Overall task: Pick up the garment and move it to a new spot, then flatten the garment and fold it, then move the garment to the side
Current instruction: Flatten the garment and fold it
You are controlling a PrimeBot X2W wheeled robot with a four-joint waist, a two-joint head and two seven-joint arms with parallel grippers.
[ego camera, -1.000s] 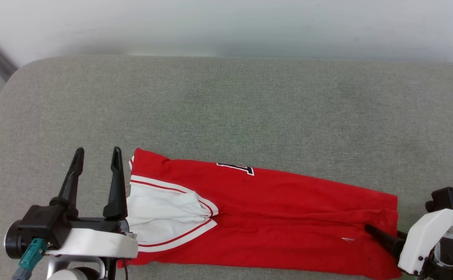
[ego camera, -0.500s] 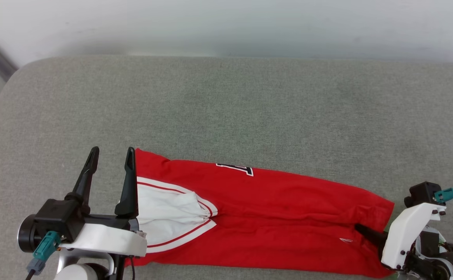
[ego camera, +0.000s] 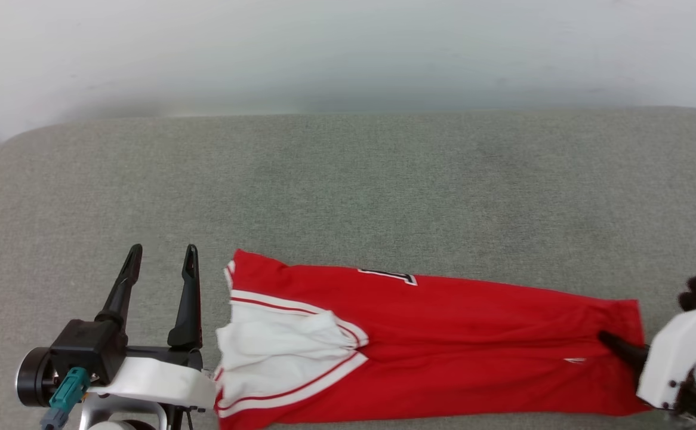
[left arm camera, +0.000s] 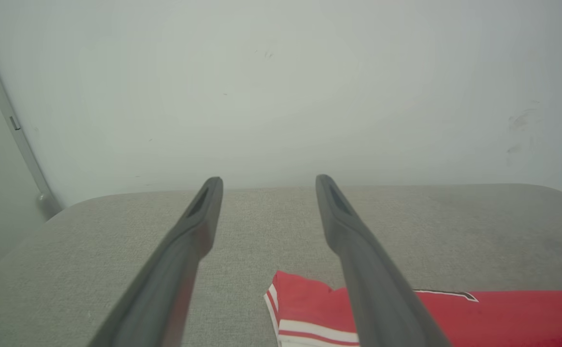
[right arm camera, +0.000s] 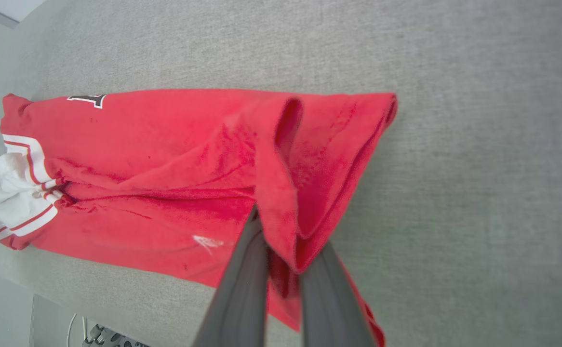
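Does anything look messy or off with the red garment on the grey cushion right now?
Yes. The garment is rumpled, not flat: its white panel is bunched at the end near the open left claw, and the right claw pinches the other end into a raised fold. No tears or spills show.

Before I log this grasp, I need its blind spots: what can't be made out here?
- Dark mark on the garment: head view, half hidden by a fold, unreadable.
- Small white logo: head view, too small to read.
- Right end effector: right wrist view, tips wrapped in red cloth; how many layers are pinched is unclear.
- Garment's near left corner: head view, cut off by the bottom edge.
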